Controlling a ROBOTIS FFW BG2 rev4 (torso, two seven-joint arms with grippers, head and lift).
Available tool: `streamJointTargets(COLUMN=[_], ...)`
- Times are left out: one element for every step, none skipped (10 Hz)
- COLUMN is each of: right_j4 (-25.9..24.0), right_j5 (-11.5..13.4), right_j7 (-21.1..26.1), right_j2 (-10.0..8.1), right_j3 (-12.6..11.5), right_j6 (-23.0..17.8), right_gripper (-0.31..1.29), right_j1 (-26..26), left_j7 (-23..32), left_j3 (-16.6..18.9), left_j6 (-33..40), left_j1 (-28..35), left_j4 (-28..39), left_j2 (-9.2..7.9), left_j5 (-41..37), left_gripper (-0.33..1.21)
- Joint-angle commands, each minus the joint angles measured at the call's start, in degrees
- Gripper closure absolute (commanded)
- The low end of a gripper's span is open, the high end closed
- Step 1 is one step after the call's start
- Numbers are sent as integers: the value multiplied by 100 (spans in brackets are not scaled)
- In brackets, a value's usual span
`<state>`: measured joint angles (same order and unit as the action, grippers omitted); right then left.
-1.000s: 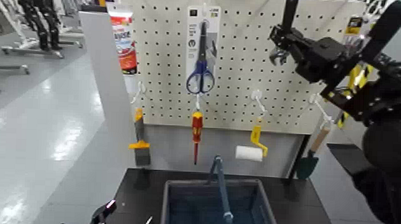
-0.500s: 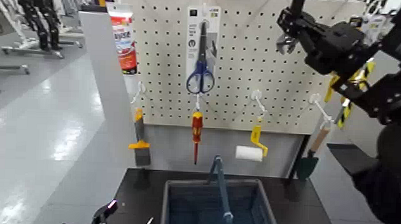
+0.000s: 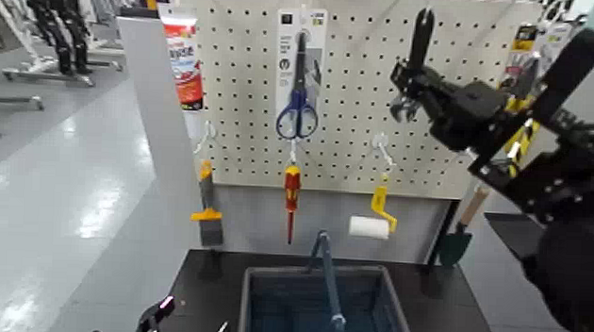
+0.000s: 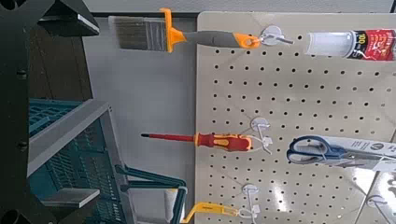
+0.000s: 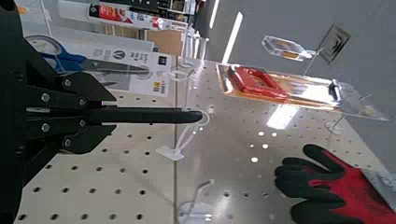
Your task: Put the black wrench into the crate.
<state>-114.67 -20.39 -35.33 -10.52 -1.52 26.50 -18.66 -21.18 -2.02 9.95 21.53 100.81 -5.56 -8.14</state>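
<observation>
The right gripper (image 3: 409,79) was found at the right, in front of the pegboard (image 3: 355,104). Its pincer was together on the black wrench (image 3: 421,38), which stood roughly upright, long handle up and hooked head below. The handle's end lay at a white hook (image 5: 203,118); whether it was free of that hook could not be told. The wrench was outside the crate (image 3: 385,272), above it and to the right.

The crate stood on a black table (image 3: 202,278) at the near side, its bar handle (image 3: 330,282) raised across the opening. The left gripper (image 3: 193,317) was at the near left, left of the crate, its pincer apart and holding nothing.

On the board side, the blue-handled scissors (image 3: 298,111) hung above the red-and-yellow screwdriver (image 3: 292,191). A putty knife or brush with orange trim (image 3: 208,212) hung to the left, a paint roller (image 3: 369,226) to the right, and a trowel (image 3: 456,244) farther right. The right wrist view showed a red-and-black glove (image 5: 336,191) near the board.
</observation>
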Motion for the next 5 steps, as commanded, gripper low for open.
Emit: streamJointTargets(right_j4=[42, 94, 156, 261, 341], right_j5=[-70, -97, -105, -105, -105], right_j7=[61, 70, 114, 131, 131], right_j2=[94, 146, 226, 296, 366], right_j3=[-77, -103, -130, -130, -147], right_j6=[207, 294, 400, 444, 549], right_gripper=[114, 114, 114, 114, 114], right_j1=[530, 749, 1004, 1242, 1461], left_j7=[0, 0, 0, 0, 0], left_j3=[-9, -9, 0, 0, 8], left_j6=[6, 6, 6, 6, 6], left_j1=[0, 0, 9, 9, 9], left_j4=[0, 0, 0, 0, 0], left_j2=[2, 2, 2, 2, 2], left_j5=[6, 6, 6, 6, 6], left_gripper=[9, 9, 9, 9, 9])
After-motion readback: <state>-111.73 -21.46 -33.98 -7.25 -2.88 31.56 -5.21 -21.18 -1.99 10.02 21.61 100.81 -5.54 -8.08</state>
